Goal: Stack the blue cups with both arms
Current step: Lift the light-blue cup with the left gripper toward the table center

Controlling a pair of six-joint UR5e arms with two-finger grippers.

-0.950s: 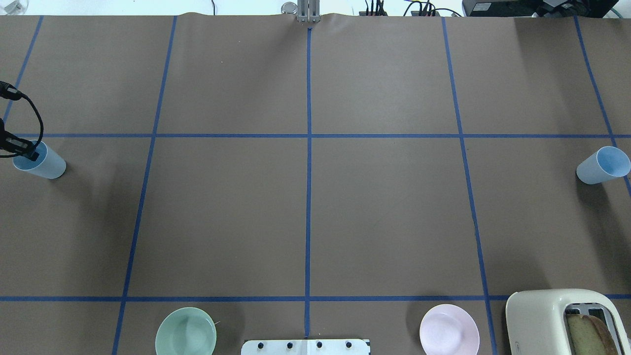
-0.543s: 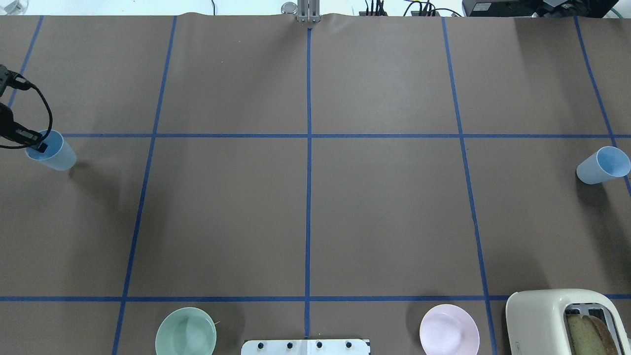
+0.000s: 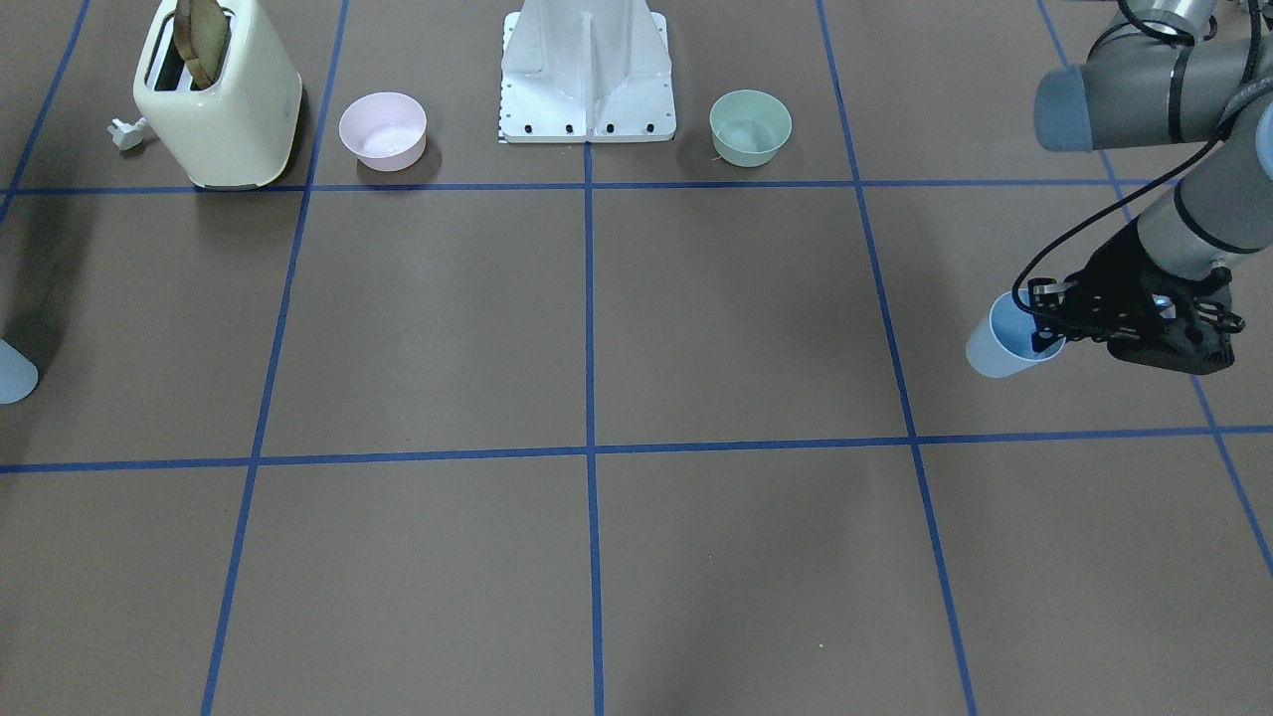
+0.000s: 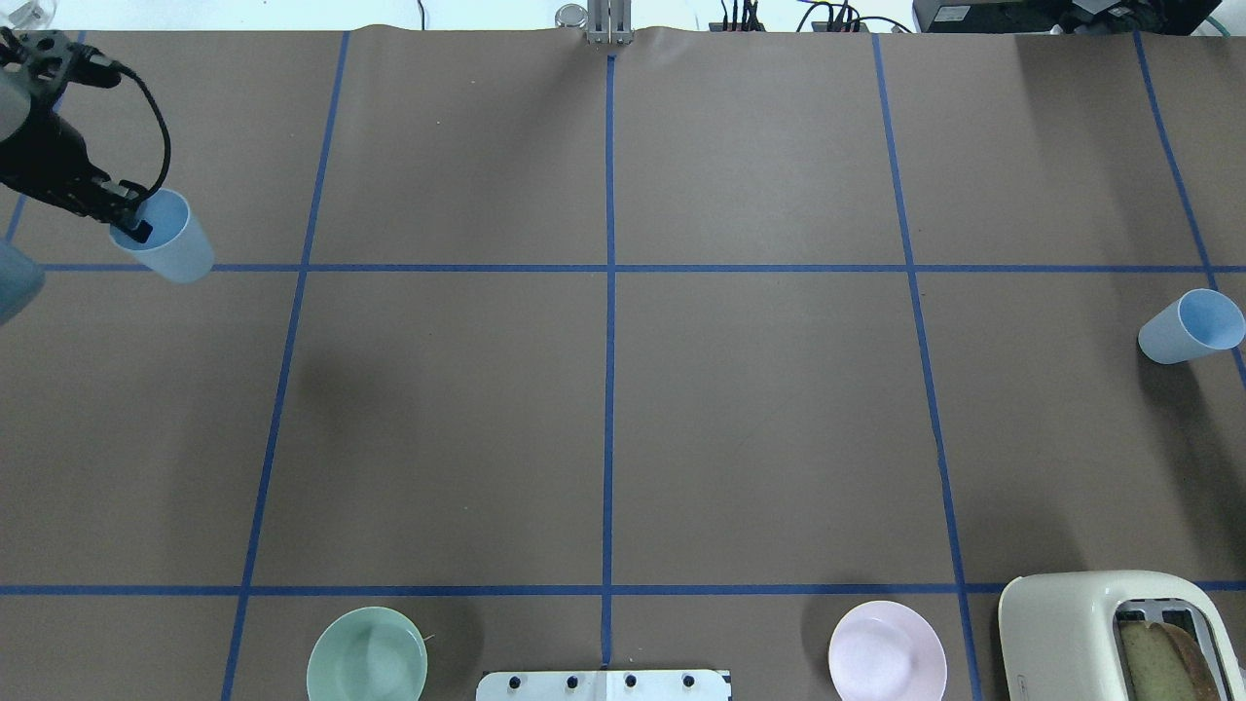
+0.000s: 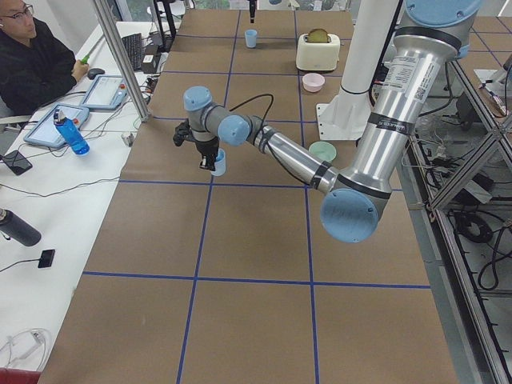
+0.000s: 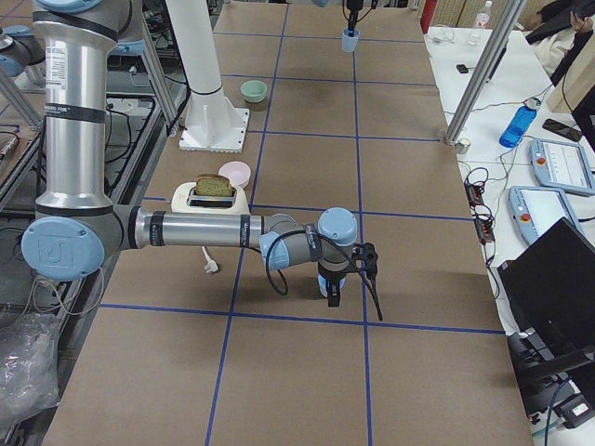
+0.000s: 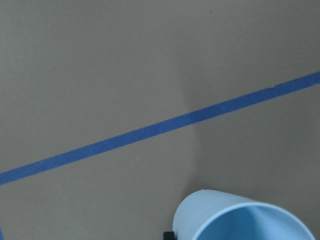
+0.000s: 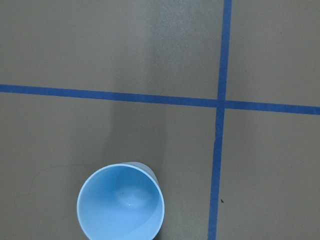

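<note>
My left gripper (image 4: 131, 226) is shut on the rim of a pale-blue cup (image 4: 165, 241), one finger inside it, and holds it upright above the table's far left. The pair also shows in the front-facing view, gripper (image 3: 1044, 333) and cup (image 3: 1000, 348). The second blue cup (image 4: 1190, 328) stands upright at the table's right edge. The right wrist view looks straight down into this cup (image 8: 120, 202). My right gripper (image 6: 333, 290) shows only in the side views, pointing down over that cup; I cannot tell whether it is open or shut.
A mint-green bowl (image 4: 367, 665), a pink bowl (image 4: 887, 650) and a cream toaster (image 4: 1090, 633) with bread stand along the near edge beside the white base (image 4: 604, 684). A person (image 5: 32, 56) sits at the side table.
My left gripper has lifted the blue cup and carried it away from the robot and rightwards in the overhead view. The right cup has not moved.
</note>
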